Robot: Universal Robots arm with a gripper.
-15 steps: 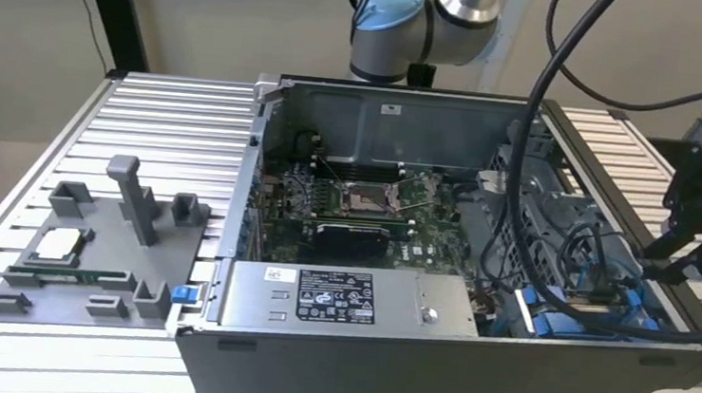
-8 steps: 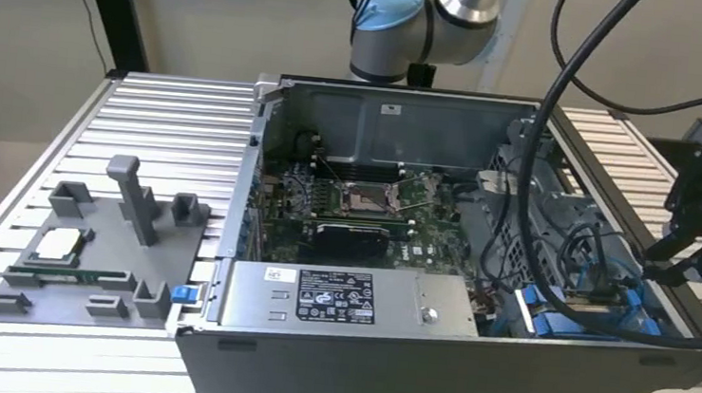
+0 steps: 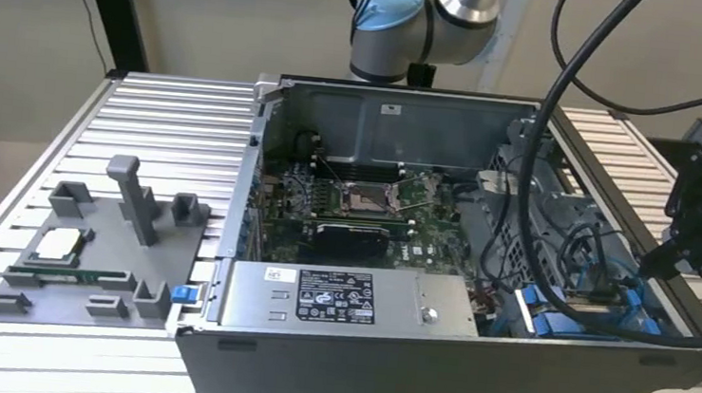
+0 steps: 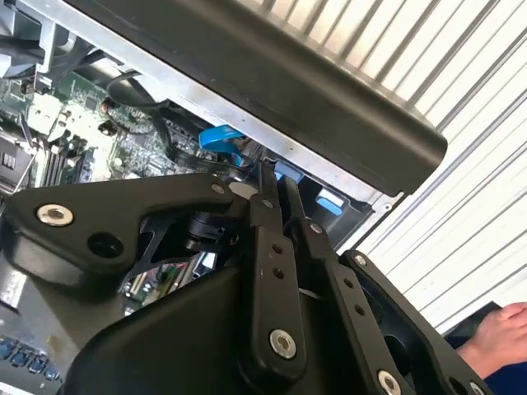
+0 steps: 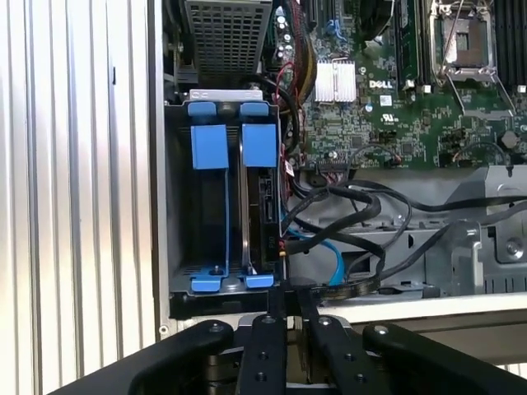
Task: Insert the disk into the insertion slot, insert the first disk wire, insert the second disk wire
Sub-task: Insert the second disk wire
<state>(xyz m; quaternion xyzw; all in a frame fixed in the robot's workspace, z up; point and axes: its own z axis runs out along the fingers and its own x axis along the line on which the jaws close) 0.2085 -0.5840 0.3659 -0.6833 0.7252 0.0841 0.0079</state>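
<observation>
Arm (image 3: 399, 20), upper middle of exterior view: silver tube, grey joint housing, light-blue round cap. Black cables (image 3: 562, 77) trail from it. Gripper (image 4: 276, 177) in both wrist views: matte black linkage bars, two narrow flat fingers (image 4: 272, 247), silver screw heads (image 4: 282, 343) at pivots

You are viewing the gripper (image 5: 290, 298) in matt metal, the insertion slot (image 5: 202, 222) in dull sheet metal with smooth plastic tabs (image 5: 210, 146), and the table (image 5: 74, 164) in ribbed satin metal.
</observation>
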